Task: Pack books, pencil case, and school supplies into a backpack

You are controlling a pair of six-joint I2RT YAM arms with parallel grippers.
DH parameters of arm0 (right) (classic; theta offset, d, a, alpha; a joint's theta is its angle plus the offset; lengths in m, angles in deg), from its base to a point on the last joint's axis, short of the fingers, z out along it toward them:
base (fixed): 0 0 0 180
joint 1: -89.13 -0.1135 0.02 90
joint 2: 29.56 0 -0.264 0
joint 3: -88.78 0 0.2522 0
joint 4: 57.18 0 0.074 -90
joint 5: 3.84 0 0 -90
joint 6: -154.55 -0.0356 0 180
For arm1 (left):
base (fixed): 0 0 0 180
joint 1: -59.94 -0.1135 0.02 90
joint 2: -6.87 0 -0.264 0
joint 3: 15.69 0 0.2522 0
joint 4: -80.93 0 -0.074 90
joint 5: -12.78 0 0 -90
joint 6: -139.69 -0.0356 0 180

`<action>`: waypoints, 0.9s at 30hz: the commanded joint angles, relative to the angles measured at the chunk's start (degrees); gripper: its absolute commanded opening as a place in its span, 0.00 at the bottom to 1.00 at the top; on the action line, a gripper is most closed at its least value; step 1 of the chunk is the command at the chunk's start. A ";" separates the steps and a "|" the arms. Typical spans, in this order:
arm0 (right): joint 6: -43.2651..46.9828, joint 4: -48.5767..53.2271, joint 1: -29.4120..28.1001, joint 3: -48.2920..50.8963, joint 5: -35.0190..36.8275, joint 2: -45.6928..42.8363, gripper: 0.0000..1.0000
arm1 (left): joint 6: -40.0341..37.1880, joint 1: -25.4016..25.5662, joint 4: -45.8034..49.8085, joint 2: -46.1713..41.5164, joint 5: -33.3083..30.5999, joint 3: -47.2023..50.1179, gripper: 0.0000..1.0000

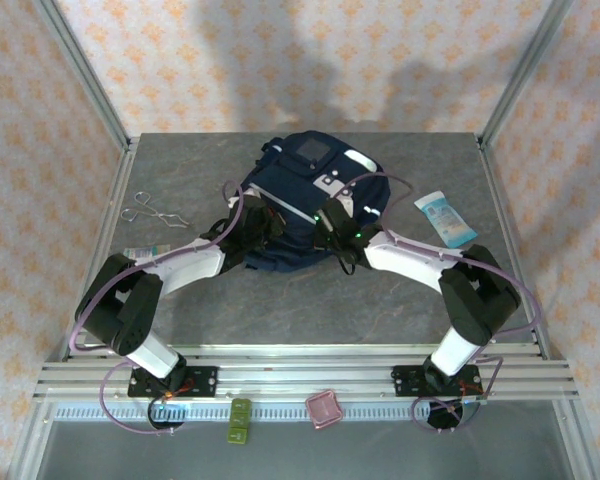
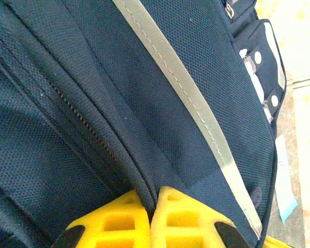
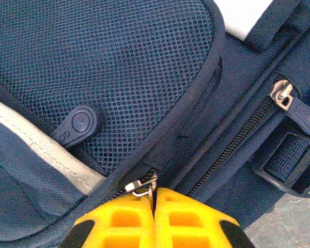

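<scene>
The navy backpack [image 1: 310, 170] lies in the middle of the table, grey patch and white strip facing up. At its near left side my left gripper [image 1: 252, 228] is shut on a ridge of backpack [image 2: 196, 51] fabric beside a zipper line, pinched between the yellow fingertips [image 2: 125, 206]. My right gripper [image 1: 332, 228] is at the near right side. Its jaws [image 3: 154, 196] are shut on a metal zipper pull [image 3: 139, 185] of the backpack [image 3: 119, 51]. A red squarish piece [image 1: 323, 408] and a grey-green piece [image 1: 240, 420] lie below the front rail. Books and pencil case are out of view.
Metal scissors [image 1: 150, 212] lie on the table's left. A white-and-blue tube [image 1: 445, 218] lies to the right of the backpack. A second zipper slider [image 3: 282, 94] and a strap buckle [image 3: 287, 165] sit right of my right gripper. Frame posts stand at the far corners.
</scene>
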 commanded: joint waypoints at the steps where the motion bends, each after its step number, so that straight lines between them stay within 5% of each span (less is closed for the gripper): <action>1: -1.04 2.48 3.79 -2.46 11.42 -1.04 0.00 | -5.72 -3.61 3.20 2.90 -4.94 -5.26 0.00; 12: -0.40 2.17 3.88 -9.49 6.44 3.76 0.05 | -11.47 -7.24 10.92 11.43 -8.25 -20.03 0.00; 17: 0.73 2.76 3.88 -9.98 5.03 1.09 0.47 | -12.73 -7.30 11.71 5.98 -8.98 -17.62 0.48; 22: 2.27 2.99 5.46 -10.24 6.67 -2.26 0.69 | -16.12 -7.62 14.53 -0.67 -12.72 -15.97 0.72; 25: 2.66 3.41 8.03 -10.24 8.20 -3.72 0.79 | -17.73 -8.55 15.60 -4.44 -14.77 -15.37 0.99; 26: 2.69 3.41 9.21 -10.10 8.70 -4.52 0.96 | -19.83 -8.94 15.92 -5.64 -15.31 -15.17 0.99; 27: 2.68 3.27 10.21 -9.80 9.01 -5.20 1.00 | -20.74 -9.29 16.26 -6.61 -15.95 -15.01 0.99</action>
